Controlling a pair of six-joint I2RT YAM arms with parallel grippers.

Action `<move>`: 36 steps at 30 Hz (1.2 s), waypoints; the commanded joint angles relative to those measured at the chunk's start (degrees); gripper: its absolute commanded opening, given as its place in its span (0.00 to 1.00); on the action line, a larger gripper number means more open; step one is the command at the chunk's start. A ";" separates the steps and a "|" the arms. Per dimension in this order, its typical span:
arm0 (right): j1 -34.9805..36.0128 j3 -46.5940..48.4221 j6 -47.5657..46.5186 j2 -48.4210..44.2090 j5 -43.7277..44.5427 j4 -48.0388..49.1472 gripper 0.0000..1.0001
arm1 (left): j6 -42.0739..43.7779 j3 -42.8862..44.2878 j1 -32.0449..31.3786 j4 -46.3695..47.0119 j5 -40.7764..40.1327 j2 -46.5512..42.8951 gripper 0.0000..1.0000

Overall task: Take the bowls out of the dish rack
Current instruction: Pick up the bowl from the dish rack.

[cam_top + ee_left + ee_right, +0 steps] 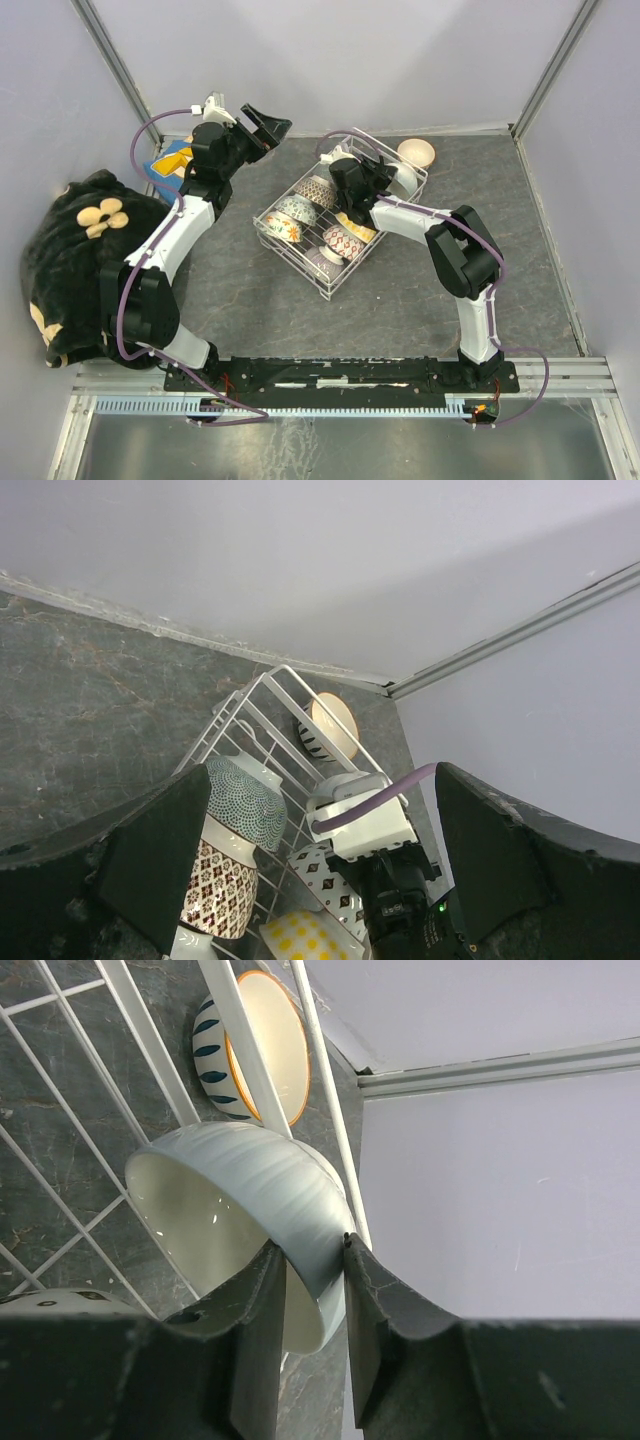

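Bowls (318,222): most stand on edge in rows inside the dish rack (294,255), which sits at an angle mid-table, just right of centre in the top view; patterns visible from the left wrist view include a teal dotted bowl (245,800), a brown diamond bowl (222,885) below it and a yellow dotted bowl (305,935) at the bottom edge of the frame.

Right gripper (312,1250): reaching into the far end of the rack; clenched on the rim of a pale ribbed bowl (240,1190), one finger inside the wall, the other outside; the bowl is tipped on its side, its white inside facing the left of the right wrist frame; cannot tell whether it rests on the rack wires or hangs clear of them.

Orange-rimmed bowl (250,1050): outside the rack, beyond its far wire wall, on the table (250,300) near the back wall; dark leaf marks on its outside.

Left gripper (268,125): raised at upper left of the rack, apart from it; fingers spread wide, nothing between them; its camera looks down on the rack and the right arm's wrist.

Dark cloth (75,260) with pale flower shapes: heaped at the left edge of the top view, beside the left arm.
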 commanded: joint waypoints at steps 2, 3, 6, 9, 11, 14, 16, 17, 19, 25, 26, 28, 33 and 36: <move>-3.44 -1.51 0.07 -2.07 4.38 4.66 0.33 | -0.87 0.49 0.32 2.95 0.78 -1.87 0.99; -3.46 -1.65 -0.07 -2.17 4.48 4.99 0.33 | -0.89 0.50 0.34 2.96 0.82 -1.85 0.99; -3.39 -1.94 -0.59 -2.50 4.69 5.98 0.33 | -0.88 0.58 0.34 2.96 0.82 -1.80 0.99; -3.46 -2.06 -0.89 -2.80 4.94 6.64 0.33 | -0.93 0.67 0.33 2.96 0.87 -1.75 0.99; -3.46 -2.10 -0.98 -3.09 5.01 6.84 0.33 | -0.93 0.63 0.34 2.97 0.84 -1.76 0.99; -3.36 -2.08 -0.97 -3.36 4.98 6.91 0.33 | -0.98 0.72 0.34 2.97 0.82 -1.76 0.99; -3.33 -2.22 -1.13 -3.56 5.05 7.26 0.33 | -0.98 0.76 0.33 3.00 0.82 -1.73 0.99; -3.30 -2.31 -1.27 -3.67 5.17 7.55 0.33 | -0.94 0.76 0.32 3.04 0.82 -1.71 0.99; -3.28 -2.54 -1.70 -3.82 5.34 8.17 0.33 | -1.02 0.76 0.33 3.05 0.82 -1.68 0.99; -3.12 -3.01 -3.23 -4.46 6.07 10.42 0.33 | -1.15 0.76 0.34 3.22 0.91 -1.67 0.99; -3.05 -3.15 -3.37 -4.55 6.14 10.79 0.33 | -1.15 0.76 0.32 3.22 0.91 -1.62 0.99; -3.09 -3.12 -3.65 -4.77 6.17 11.03 0.33 | -1.13 0.76 0.34 3.22 0.91 -1.57 0.99; -2.78 -3.40 -4.99 -4.75 6.70 12.86 0.33 | -1.21 0.67 0.34 3.31 0.91 -1.55 0.99; -2.65 -3.46 -5.83 -4.71 6.87 13.71 0.33 | -1.19 0.67 0.34 3.31 0.82 -1.47 0.99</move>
